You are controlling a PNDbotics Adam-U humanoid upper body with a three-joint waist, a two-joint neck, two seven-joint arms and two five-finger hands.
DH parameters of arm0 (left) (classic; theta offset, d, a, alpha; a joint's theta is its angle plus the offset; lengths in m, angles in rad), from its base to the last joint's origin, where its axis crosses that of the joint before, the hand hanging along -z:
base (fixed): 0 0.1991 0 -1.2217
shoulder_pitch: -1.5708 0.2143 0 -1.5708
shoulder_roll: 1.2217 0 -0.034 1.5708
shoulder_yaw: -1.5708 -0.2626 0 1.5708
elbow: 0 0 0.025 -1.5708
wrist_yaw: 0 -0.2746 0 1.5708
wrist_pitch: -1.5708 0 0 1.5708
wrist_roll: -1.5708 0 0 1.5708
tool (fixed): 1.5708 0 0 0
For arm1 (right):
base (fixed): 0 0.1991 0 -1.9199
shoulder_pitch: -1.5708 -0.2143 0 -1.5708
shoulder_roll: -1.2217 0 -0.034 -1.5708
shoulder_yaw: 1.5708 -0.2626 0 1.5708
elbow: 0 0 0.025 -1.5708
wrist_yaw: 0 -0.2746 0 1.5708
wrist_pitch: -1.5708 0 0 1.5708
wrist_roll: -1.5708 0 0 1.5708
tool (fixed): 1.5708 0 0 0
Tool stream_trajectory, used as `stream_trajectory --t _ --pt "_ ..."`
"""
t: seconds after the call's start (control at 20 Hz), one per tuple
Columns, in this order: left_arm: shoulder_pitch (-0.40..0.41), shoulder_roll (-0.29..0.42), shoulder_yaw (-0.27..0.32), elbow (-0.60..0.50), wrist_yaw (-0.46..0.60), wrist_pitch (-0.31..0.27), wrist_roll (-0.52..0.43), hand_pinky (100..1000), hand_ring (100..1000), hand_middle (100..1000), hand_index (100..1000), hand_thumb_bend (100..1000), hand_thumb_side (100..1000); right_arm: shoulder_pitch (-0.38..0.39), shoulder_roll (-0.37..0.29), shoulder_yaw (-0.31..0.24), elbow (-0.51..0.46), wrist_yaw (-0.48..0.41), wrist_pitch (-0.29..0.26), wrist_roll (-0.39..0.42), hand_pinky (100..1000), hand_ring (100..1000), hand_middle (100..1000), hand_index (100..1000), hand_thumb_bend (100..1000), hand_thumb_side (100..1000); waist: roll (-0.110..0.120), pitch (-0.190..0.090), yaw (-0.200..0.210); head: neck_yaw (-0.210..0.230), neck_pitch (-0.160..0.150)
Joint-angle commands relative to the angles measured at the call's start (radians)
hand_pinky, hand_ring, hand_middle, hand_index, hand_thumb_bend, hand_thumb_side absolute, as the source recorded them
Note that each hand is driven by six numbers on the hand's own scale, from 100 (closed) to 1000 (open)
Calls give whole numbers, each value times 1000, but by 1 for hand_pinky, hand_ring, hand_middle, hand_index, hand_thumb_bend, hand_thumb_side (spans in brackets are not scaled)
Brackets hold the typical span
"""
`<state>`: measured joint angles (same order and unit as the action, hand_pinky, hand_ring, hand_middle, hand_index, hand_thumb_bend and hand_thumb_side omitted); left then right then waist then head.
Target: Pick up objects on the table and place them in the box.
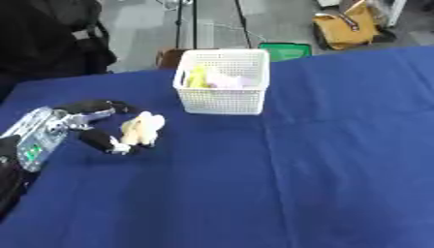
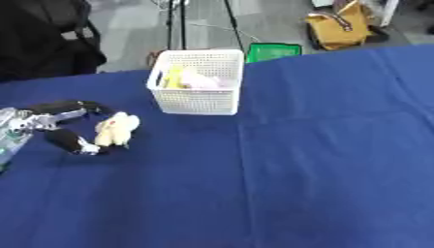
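A small cream-coloured soft object lies on the blue table left of centre. My left hand reaches in from the left edge; its black fingers arch above the object and its thumb lies just below it, both close beside it but not closed round it. The white mesh box stands behind and to the right of the object, holding a yellow item and a pale pink item. My right hand shows in no view.
The blue tablecloth covers the whole table. Beyond the far edge are a black chair, a green bin and a tan bag on the floor.
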<state>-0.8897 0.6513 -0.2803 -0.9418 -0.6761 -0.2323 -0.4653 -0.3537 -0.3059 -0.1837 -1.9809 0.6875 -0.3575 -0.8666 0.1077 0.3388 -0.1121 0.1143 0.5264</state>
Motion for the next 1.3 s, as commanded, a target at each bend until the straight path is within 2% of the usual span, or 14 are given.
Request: stream_trajectory --t 0.05,0.2,0.6,1.3 --pt "-25 15 23 12 -53 4 25 875 924 902 1000 588 626 -14 -10 0 -19 -12 -42 -40 727 711 601 736 100 840 -1 -18 -4 6 -12" --pt "-26 7 34 29 -93 9 54 864 911 881 988 550 657 -14 -10 -1 -19 -14 -43 -40 727 711 600 736 100 838 0 -16 -8 9 -15" --pt "-29 -3 42 50 -140 20 111 819 868 826 944 489 667 -13 -11 -4 -19 -17 -43 -40 726 711 600 736 100 836 2 -15 -11 11 -18" --pt "-28 -14 52 75 -191 26 119 792 809 736 869 479 645 -17 -13 -8 -19 -32 -48 -40 726 712 599 736 100 829 4 -7 -21 15 -24"
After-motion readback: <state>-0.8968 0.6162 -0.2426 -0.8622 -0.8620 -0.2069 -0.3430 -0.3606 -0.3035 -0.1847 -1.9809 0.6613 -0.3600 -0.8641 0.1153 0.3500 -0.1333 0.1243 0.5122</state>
